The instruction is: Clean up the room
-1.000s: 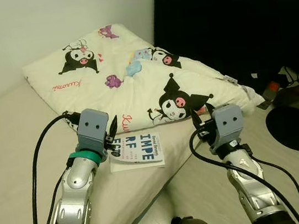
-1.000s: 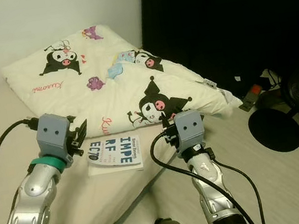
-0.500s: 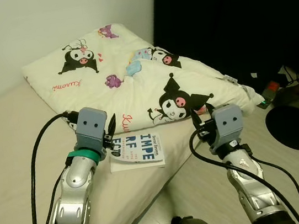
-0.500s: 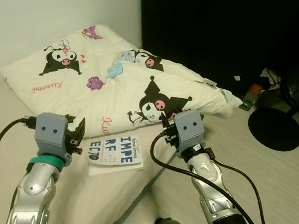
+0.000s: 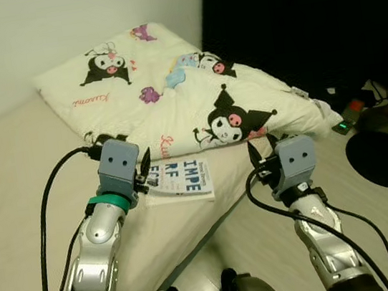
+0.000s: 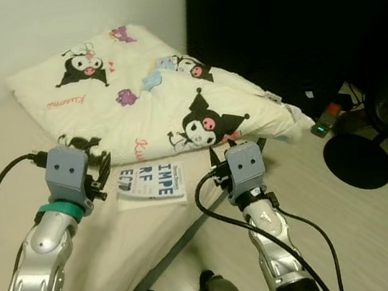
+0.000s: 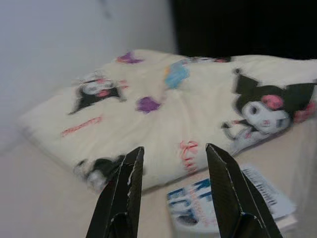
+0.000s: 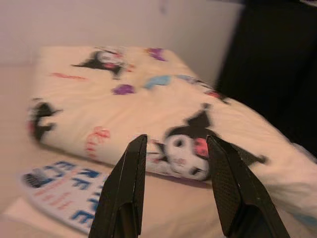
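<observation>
Left eye view: both arms raised, only the left over the bed, nothing in either gripper.

The left gripper (image 5: 145, 172) hangs with its two black fingers (image 7: 121, 191) spread apart and empty, and the right gripper (image 5: 262, 159) is likewise parted and empty, out past the bed's (image 5: 12, 185) near edge. Just beyond the left fingertips a book (image 5: 182, 180) with blue lettering lies flat on the mattress near that edge, tucked against the lower border of the folded cartoon-print blanket (image 5: 173, 98). To my eye the book is the thing to tidy. I'd bring the left gripper low and level, slide one finger under the cover at the free edge and pinch there, staying clear of the blanket's hem.
</observation>
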Controlling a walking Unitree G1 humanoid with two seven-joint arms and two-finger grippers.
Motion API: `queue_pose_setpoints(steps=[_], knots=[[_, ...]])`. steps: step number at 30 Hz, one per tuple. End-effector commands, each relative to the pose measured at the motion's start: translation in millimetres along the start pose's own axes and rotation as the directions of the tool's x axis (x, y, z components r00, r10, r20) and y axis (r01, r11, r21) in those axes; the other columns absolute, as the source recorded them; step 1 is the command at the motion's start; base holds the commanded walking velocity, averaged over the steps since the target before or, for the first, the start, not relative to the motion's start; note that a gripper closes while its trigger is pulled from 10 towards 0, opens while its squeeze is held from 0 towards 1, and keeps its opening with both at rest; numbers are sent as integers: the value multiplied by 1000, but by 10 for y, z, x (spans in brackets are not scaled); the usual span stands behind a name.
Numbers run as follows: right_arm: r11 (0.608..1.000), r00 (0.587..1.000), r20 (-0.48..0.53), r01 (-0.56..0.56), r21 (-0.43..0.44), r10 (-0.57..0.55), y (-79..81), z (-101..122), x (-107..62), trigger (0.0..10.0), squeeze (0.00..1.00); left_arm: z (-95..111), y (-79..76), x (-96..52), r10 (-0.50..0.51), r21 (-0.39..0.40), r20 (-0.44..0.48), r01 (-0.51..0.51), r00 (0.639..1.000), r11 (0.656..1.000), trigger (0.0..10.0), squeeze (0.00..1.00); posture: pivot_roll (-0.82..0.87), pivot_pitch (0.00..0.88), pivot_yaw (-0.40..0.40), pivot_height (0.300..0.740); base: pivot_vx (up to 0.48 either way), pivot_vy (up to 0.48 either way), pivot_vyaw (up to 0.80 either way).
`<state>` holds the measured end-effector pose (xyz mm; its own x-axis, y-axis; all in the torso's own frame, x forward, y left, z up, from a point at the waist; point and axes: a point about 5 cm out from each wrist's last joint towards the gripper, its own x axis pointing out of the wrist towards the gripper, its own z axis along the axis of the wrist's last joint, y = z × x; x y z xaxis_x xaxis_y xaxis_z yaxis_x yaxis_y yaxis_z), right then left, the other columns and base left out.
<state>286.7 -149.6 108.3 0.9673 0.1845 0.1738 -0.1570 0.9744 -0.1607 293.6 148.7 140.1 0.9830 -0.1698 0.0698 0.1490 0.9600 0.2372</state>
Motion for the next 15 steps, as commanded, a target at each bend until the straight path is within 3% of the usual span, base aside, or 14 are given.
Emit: queue_pose_setpoints(steps=[1,7,15], knots=[[1000,1000,-22,8,1,-8,-7,-50,-37,10000,0,-53,-19,-32,-6,-1,-22,6,1000,1000,10000,0,-77,82,40,731,-274,0,0],[1000,1000,-21,8,1,-8,-10,-49,-39,10000,0,-52,-22,-33,-6,0,-20,6,1000,1000,10000,0,-77,82,40,731,-266,0,0],[1000,1000,-22,8,0,-8,-14,-49,-37,10000,0,-48,-33,-30,-9,-2,-23,9,1000,1000,10000,0,-78,82,39,731,0,0,0]])
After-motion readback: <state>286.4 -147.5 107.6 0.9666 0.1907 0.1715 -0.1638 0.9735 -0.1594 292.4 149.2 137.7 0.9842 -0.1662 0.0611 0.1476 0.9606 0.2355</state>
